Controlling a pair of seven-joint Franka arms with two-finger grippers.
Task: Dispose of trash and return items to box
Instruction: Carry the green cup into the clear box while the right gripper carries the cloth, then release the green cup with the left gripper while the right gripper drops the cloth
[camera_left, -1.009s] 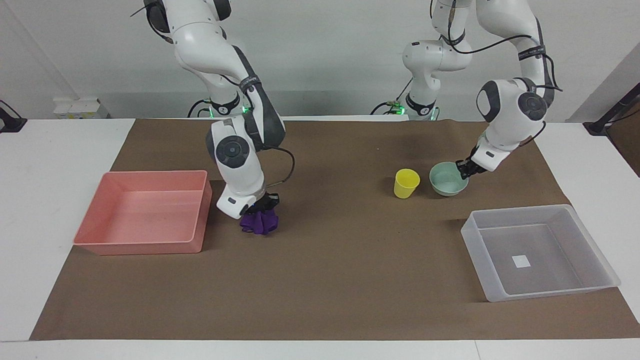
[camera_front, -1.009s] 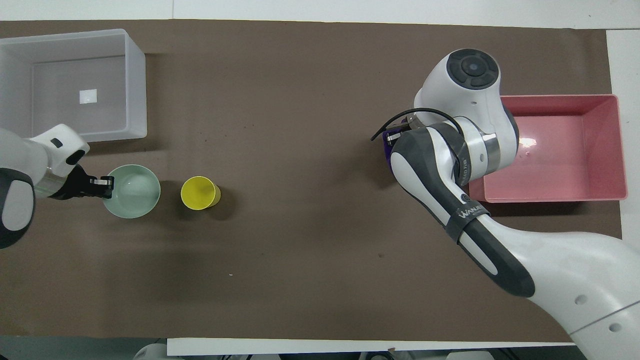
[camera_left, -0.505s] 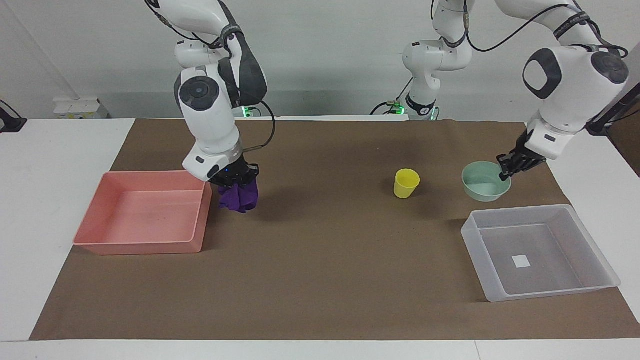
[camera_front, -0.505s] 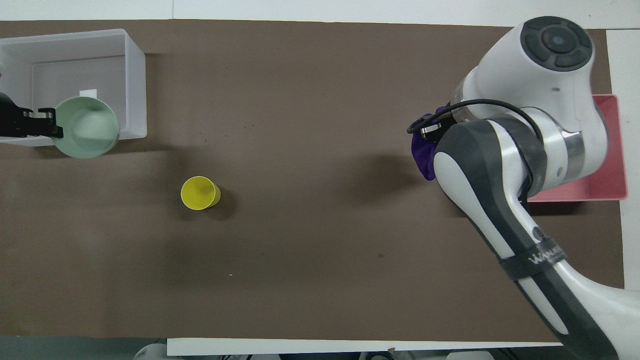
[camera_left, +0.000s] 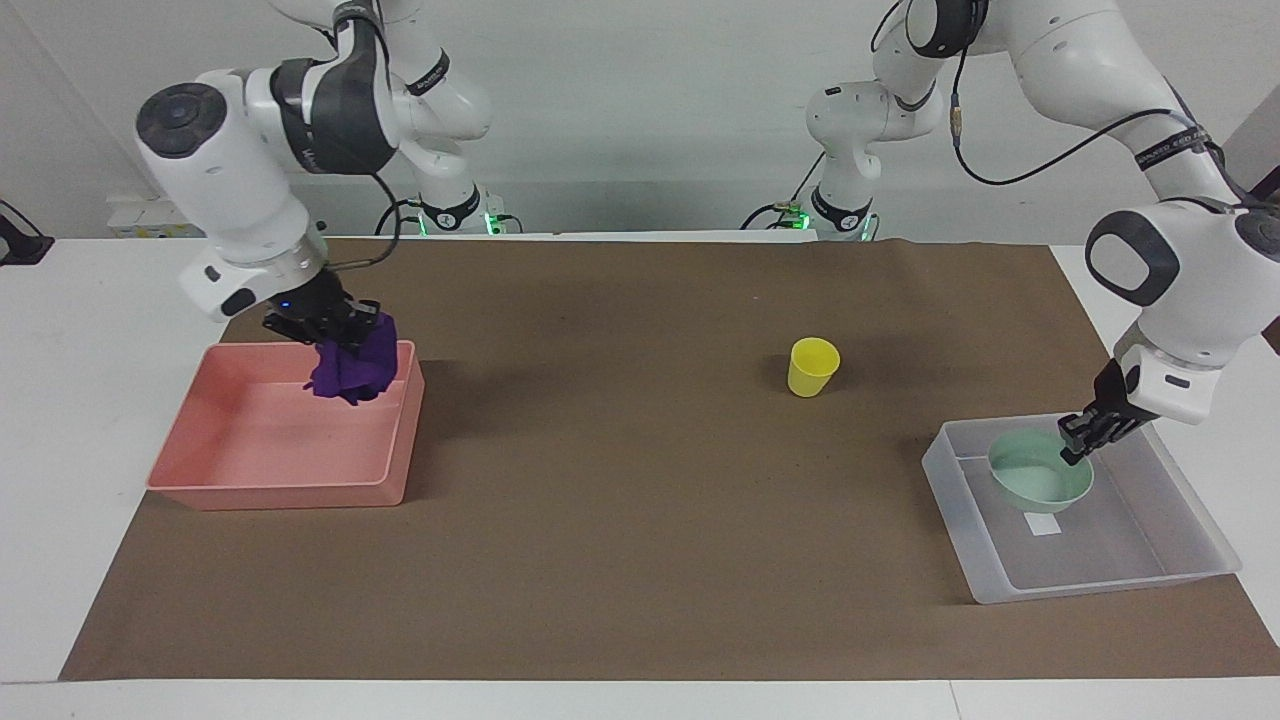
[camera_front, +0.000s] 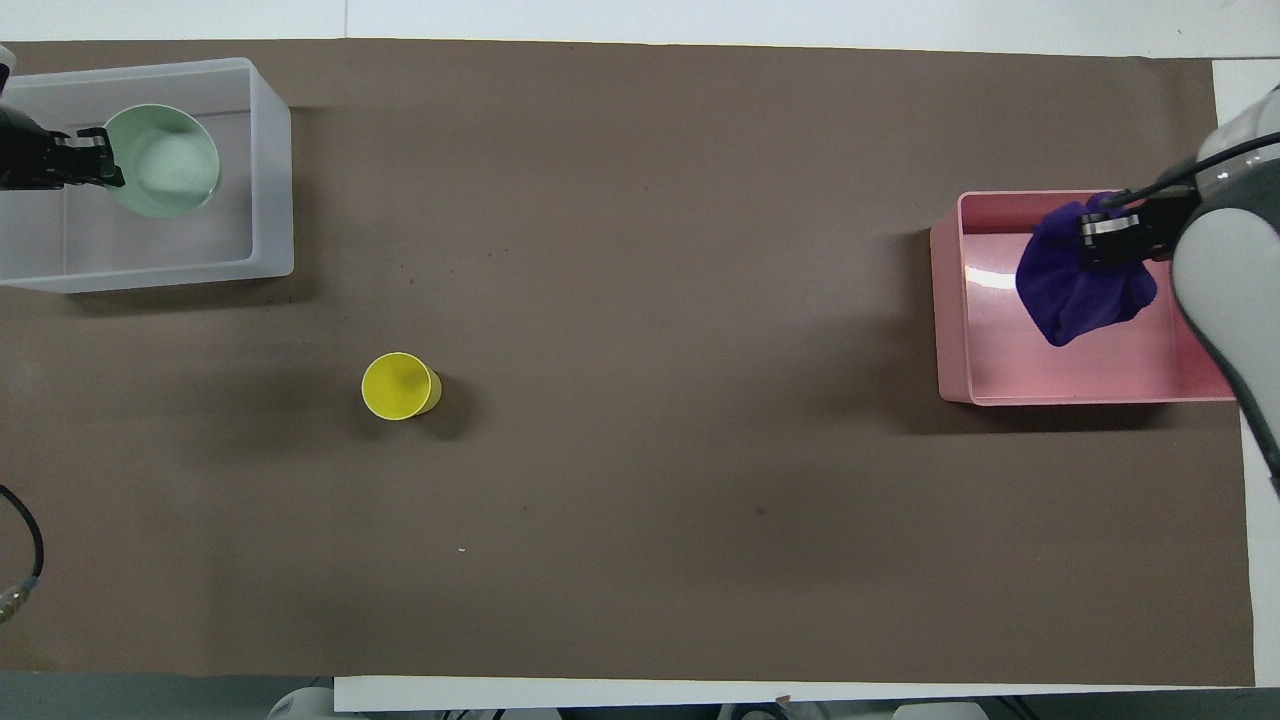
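Purple cloth wad (camera_left: 350, 370), clamped in the right gripper (camera_left: 335, 335), now hangs over the pink tray (camera_left: 285, 485); the left gripper (camera_left: 1085, 432), gripping the mint-green bowl (camera_left: 1040, 472), has carried it over the clear box (camera_left: 1100, 580); both await release

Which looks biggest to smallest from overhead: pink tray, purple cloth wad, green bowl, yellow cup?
1. Pink rectangular plastic tray
2. Purple cloth wad and mint-green bowl: alike, and both are held raised, so unsure
3. Small yellow plastic cup
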